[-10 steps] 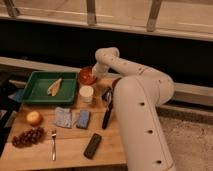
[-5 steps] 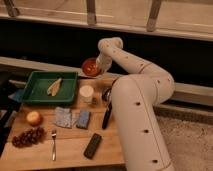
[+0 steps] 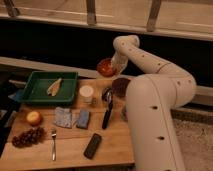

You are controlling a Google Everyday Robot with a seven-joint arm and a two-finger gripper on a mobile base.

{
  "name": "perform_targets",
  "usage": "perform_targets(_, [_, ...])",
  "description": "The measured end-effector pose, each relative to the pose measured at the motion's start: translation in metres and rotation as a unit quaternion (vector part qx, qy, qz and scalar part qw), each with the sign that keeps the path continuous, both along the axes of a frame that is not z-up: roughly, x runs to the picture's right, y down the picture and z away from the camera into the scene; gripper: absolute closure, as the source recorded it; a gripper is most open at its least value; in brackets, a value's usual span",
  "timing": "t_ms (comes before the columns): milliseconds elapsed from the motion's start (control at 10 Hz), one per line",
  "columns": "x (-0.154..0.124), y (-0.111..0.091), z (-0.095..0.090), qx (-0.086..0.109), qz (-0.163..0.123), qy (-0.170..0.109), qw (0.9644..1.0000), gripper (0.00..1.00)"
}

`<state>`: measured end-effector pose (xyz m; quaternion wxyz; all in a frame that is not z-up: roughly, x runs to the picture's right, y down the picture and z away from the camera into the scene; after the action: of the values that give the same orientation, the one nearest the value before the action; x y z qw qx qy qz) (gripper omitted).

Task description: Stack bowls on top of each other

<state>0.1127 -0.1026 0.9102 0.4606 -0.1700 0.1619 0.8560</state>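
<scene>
Camera view. Orange-red bowl (image 3: 106, 66): round, glossy, no long axis; tilted, its opening turned toward the camera. It hung above the far edge of the worktop (image 3: 70, 147), at 11 o'clock from the purple bowl (image 3: 120, 86), held by the tool (image 3: 115, 64) clamped on its right rim. Against the frame half a second before, it sat higher and nearer the purple bowl. Purple bowl: dull, dark, upright on the worktop beside the arm.

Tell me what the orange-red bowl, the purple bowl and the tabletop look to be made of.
Orange-red bowl, lifted above the table at the gripper: glossy, likely glazed ceramic or hard plastic, since it catches light. Purple bowl: dull matte, perhaps plastic. Tabletop: light wood, by its warm pale colour.
</scene>
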Motion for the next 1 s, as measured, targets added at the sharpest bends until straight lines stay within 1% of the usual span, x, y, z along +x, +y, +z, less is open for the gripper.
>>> perform_targets(100, [0.024, 0.011, -0.011, -0.013, 0.008, 0.017, 0.9997, 1.0])
perform_targets(200, [0.042, 0.024, -0.019, -0.027, 0.02, 0.034, 0.9989, 1.0])
perform_targets(300, [0.052, 0.033, -0.023, -0.038, 0.03, 0.045, 0.9978, 1.0])
perform_targets(400, [0.067, 0.052, -0.025, -0.057, 0.05, 0.061, 0.9953, 0.96])
perform_targets(500, [0.072, 0.062, -0.023, -0.065, 0.059, 0.067, 0.9939, 0.9])
perform_targets(600, [0.074, 0.074, -0.02, -0.075, 0.067, 0.069, 0.9925, 0.78])
perform_targets(700, [0.073, 0.08, -0.017, -0.081, 0.074, 0.069, 0.9916, 0.7])
perform_targets(800, [0.065, 0.092, -0.006, -0.089, 0.085, 0.068, 0.99, 0.57])
perform_targets(1000, [0.049, 0.105, 0.009, -0.096, 0.102, 0.063, 0.9882, 0.41])
